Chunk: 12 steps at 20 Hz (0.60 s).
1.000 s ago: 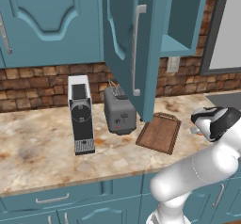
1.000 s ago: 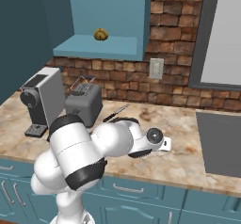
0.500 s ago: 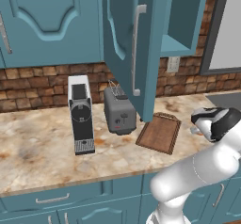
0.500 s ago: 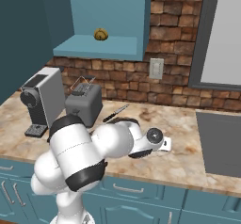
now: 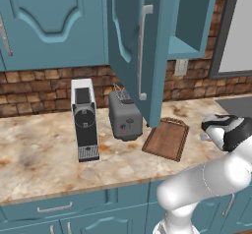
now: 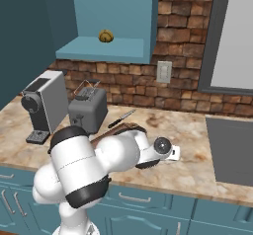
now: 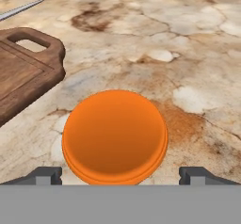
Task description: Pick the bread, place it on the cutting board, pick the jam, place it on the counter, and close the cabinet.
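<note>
Going left to right in the left base view: a black and white coffee machine (image 5: pixel 84 120) stands on the counter (image 5: pixel 39 154), a grey toaster (image 5: pixel 125 115) just to its 3 o'clock, then the cutting board (image 5: pixel 167 138) lying flat at about 4 o'clock from the toaster. The cabinet (image 5: pixel 135 46) door hangs wide open above the toaster, silver bar handle facing out.

In the right base view the bread (image 6: pixel 105 36) sits on the cabinet shelf, at 12 o'clock above the toaster. A knife (image 6: pixel 121 118) lies on the counter beside the board's far edge.

In the hand view the jam (image 7: pixel 115 136) stands on the counter right under the hand (image 7: pixel 120 176), with the board's handle end off at 10 o'clock, apart from the jar. The hand's fingers (image 7: pixel 47 175) are spread wide on either side of the jar, not clamped on it. No brand, label or writing readable on anything.
</note>
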Motion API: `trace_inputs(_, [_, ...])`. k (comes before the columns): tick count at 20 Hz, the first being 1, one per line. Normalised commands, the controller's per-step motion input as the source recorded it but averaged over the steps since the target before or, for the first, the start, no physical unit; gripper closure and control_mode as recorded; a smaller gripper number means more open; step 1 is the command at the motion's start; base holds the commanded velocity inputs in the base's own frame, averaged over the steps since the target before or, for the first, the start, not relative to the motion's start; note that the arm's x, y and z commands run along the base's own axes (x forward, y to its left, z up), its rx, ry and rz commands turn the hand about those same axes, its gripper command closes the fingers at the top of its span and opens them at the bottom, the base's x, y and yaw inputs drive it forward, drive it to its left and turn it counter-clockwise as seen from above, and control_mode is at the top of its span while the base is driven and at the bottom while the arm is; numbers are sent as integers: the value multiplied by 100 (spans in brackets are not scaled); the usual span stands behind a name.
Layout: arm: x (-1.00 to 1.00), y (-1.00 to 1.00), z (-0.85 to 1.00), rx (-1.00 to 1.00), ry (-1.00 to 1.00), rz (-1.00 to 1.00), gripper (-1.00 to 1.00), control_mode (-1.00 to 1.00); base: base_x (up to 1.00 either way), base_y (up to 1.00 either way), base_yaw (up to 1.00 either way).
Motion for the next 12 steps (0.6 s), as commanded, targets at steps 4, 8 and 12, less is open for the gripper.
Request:
trace_inputs(4, [0, 0, 0, 0, -3, 0, -100, -100, 0, 0, 0])
trace_inputs(8, [-1, 0, 0, 0, -4, 0, -100, -100, 0, 0, 0])
trace_inputs(12, [-8, 0, 6, 0, -7, 0, -100, -100, 0, 0, 0])
